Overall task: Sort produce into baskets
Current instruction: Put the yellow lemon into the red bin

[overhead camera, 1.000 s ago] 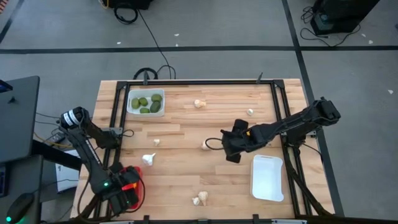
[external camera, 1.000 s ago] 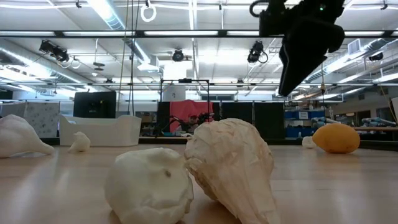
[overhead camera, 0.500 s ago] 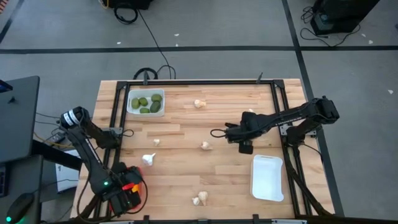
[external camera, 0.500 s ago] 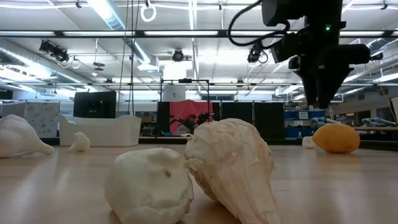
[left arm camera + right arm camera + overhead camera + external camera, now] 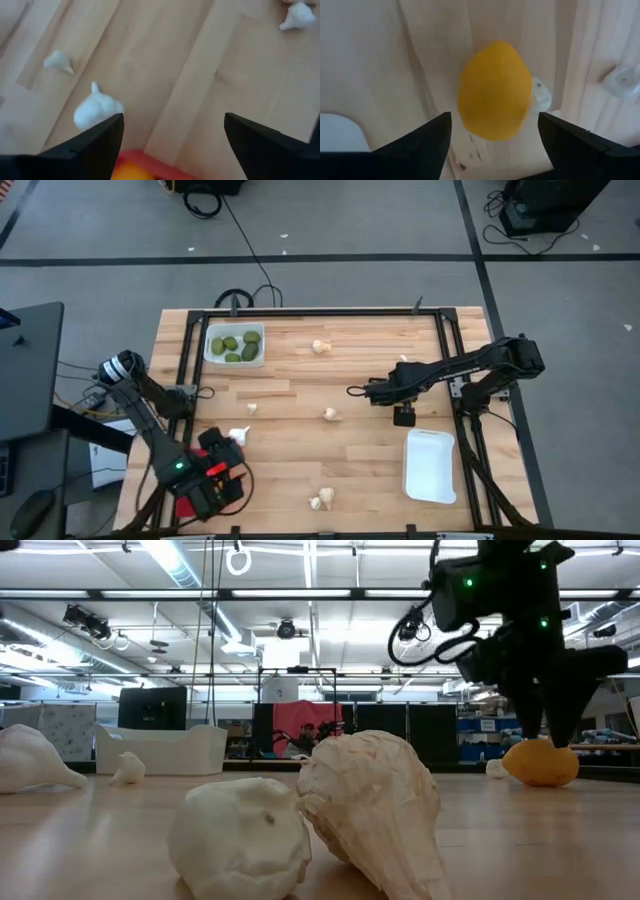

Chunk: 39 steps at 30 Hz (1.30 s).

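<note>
Fruit first: a yellow-orange lemon [image 5: 494, 90] lies on the wooden table [image 5: 300, 380] right of centre in the overhead frame, hidden there under the right gripper [image 5: 403, 413], which hangs directly over it with its fingers spread wide and nothing held; the wrist picture shows the lemon centred between the two dark fingers, a small white garlic piece [image 5: 539, 95] touching or just beside its far side. I judge the lemon light, firm and smooth-skinned, so it could roll or squirt out of a shallow pinch; taking it across the short, fat middle looks safest, while the tapered ends would likely slip. The garlic piece beside it may get nudged or caught by one finger; that is the main obstruction.

Outward from there: an empty white tray [image 5: 430, 465] sits lower right, near the right gripper; another white tray [image 5: 235, 345] at upper left holds dark green fruits [image 5: 231, 344]; a red tray [image 5: 150, 167] shows at the bottom edge of the left wrist picture with something yellow in it, below the left gripper [image 5: 215, 480] at lower left, whose fingers are also spread and empty. Loose garlic bulbs lie scattered: one [image 5: 239, 436] just beside the left arm, one [image 5: 321, 499] at bottom centre, one [image 5: 321, 346] near the top, one [image 5: 330, 413] mid-table.
</note>
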Each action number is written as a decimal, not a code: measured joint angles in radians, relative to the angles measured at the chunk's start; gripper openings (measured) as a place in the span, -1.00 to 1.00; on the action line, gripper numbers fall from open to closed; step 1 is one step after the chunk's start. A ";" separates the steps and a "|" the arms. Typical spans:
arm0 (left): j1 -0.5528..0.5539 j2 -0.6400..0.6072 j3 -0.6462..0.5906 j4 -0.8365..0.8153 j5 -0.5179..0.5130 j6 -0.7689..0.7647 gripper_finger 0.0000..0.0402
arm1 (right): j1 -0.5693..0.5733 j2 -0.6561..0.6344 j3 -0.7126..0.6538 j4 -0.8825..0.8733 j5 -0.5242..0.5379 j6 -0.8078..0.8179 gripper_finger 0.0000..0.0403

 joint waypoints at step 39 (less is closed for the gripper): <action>0.621 0.000 -0.280 1.268 -0.025 0.975 0.74 | 0.147 0.000 -0.139 0.945 0.191 -0.035 0.25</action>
